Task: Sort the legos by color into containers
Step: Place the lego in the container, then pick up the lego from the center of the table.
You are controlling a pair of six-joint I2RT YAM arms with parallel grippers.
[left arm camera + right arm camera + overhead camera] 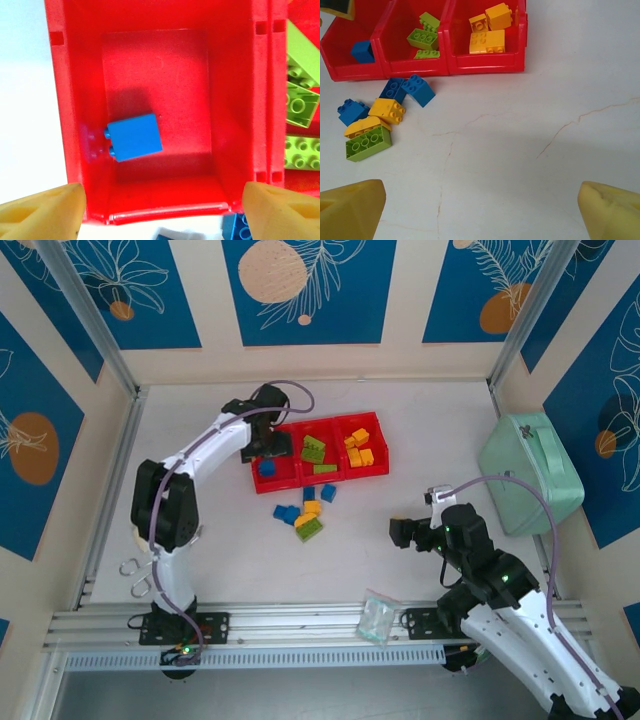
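The left hand (162, 212) hangs spread and empty over the leftmost compartment of the red tray (65, 100), one finger at each end of the compartment's near wall. Straight below it a blue brick (134, 136) lies on its side on the compartment floor, touching nothing else. Back toward that arm's base, just outside the near wall, the loose legos (375, 117) lie clustered on the desk (520, 150): blue, yellow and one green. The right hand (480, 212), also spread and empty, has the cluster ahead and to its left, well apart. The left hand looks the nearer for the next pick.
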